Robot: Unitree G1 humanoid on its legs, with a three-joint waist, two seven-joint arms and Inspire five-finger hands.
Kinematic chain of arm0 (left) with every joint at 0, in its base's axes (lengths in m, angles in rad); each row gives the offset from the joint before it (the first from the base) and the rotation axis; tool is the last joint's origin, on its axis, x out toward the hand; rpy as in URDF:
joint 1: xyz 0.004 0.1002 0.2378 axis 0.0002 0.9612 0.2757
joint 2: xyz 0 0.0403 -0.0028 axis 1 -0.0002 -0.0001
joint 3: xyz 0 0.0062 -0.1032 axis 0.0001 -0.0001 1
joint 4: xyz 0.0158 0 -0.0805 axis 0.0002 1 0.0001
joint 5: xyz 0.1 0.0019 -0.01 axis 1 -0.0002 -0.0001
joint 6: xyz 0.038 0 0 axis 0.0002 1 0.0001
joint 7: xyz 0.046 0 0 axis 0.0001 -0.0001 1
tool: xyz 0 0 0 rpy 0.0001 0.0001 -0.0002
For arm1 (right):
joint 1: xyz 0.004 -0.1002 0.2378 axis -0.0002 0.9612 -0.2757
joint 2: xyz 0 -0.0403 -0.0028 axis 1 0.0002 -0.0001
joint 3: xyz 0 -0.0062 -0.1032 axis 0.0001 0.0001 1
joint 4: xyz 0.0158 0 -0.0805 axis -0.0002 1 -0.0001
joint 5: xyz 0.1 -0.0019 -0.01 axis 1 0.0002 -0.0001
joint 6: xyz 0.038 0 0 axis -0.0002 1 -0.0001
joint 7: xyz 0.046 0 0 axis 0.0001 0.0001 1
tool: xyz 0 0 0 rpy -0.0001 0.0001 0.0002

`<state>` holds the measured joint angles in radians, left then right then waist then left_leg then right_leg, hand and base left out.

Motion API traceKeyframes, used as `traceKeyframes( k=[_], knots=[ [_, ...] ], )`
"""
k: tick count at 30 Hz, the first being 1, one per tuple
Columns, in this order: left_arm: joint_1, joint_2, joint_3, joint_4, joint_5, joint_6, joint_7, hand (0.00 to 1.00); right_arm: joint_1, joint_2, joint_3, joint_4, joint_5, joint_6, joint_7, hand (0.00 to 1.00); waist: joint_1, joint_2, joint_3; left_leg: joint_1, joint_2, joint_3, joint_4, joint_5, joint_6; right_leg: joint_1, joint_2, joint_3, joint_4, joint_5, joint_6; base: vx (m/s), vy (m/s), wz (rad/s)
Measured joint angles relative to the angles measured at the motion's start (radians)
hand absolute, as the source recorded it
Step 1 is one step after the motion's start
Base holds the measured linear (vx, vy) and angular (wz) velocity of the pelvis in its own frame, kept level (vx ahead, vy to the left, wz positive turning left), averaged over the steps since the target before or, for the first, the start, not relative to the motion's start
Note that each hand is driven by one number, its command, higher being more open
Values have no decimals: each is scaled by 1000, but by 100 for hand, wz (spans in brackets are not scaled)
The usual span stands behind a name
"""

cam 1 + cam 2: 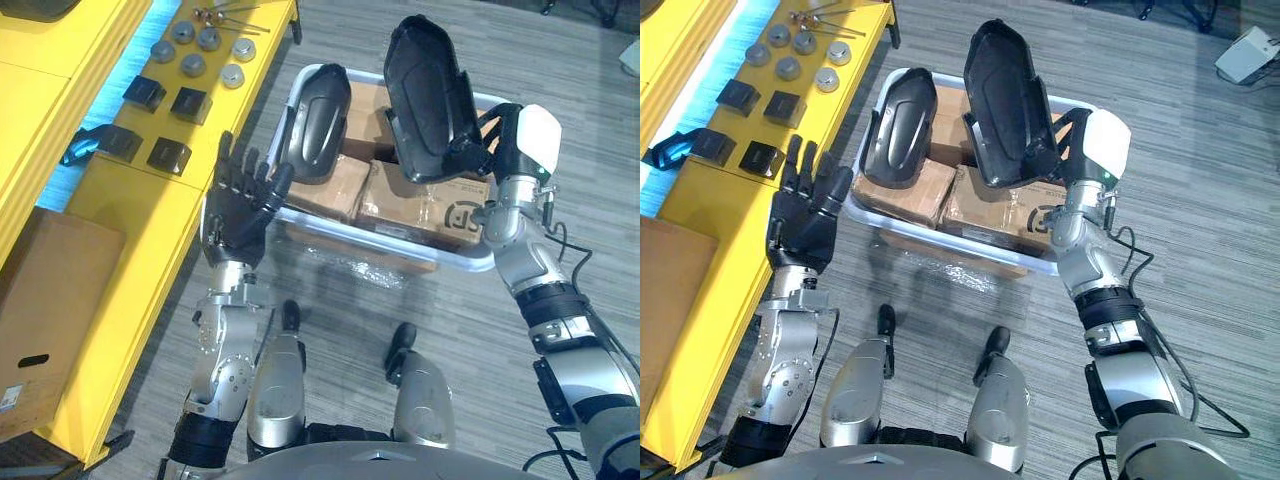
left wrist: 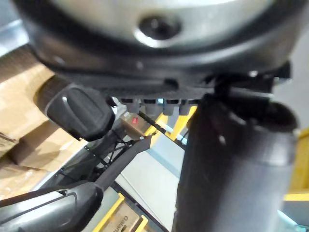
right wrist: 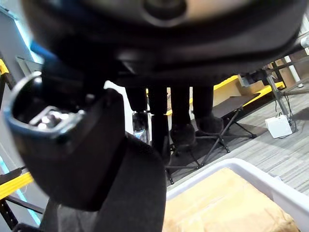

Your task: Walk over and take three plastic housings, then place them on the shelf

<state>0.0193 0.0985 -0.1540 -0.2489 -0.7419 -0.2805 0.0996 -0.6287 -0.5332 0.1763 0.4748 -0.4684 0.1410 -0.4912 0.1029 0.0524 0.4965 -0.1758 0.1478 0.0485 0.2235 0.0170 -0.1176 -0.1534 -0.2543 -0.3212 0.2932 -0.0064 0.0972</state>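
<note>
A white bin (image 1: 470,262) of cardboard boxes stands on the floor in front of me. My right hand (image 1: 500,140) is shut on a black plastic housing (image 1: 425,95) and holds it upright above the bin's right half. The right wrist view shows that housing (image 3: 130,193) close against the palm, with the bin rim (image 3: 231,171) beyond. A second black housing (image 1: 315,120) leans in the bin's left end. My left hand (image 1: 238,205) is open with straight fingers at the bin's left rim. Its thumb is next to that housing's lower edge.
A yellow shelf (image 1: 150,230) runs along the left, carrying several metal discs (image 1: 193,65), black blocks (image 1: 190,103) and a cardboard box (image 1: 45,300). A small white device (image 1: 1250,50) lies on the grey floor at the far right.
</note>
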Motion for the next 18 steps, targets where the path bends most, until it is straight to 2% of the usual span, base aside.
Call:
traceKeyframes(
  k=[4,10,12,13,15,18],
  knots=[
    [18,6,6,-4,2,38,-10,100,14,6,0,-11,-38,0,-2,0,2,-9,-1,13,1,-1,0,-2,-1,18,2,-3,-15,2,2,0,0,0],
    [23,21,-10,10,-12,200,-14,100,17,28,-2,-39,-41,-8,-47,0,2,-14,-4,21,2,1,-3,-4,0,35,7,-5,-35,12,10,3,-1,-1],
    [3,27,-29,50,-83,279,-28,100,23,29,-3,-83,-78,-23,-49,0,0,-18,-7,33,1,12,-15,-3,1,40,8,2,-50,19,13,19,5,-10],
    [-6,29,-32,68,-91,297,-31,100,28,30,-3,-98,-81,-30,-50,0,0,-20,-8,38,1,16,-21,-3,1,42,9,5,-54,21,14,19,5,-16],
    [-56,38,-50,156,-131,360,-38,100,45,47,-3,-137,-118,-86,-55,0,-5,-34,-23,64,1,40,-40,-3,1,50,10,23,-67,24,18,39,2,-22],
    [-126,58,-73,241,-177,397,-39,100,97,83,-3,-206,-156,-160,-66,0,-31,-60,-61,77,1,60,-52,-5,3,50,12,41,-81,29,21,58,7,-17]
  ],
)
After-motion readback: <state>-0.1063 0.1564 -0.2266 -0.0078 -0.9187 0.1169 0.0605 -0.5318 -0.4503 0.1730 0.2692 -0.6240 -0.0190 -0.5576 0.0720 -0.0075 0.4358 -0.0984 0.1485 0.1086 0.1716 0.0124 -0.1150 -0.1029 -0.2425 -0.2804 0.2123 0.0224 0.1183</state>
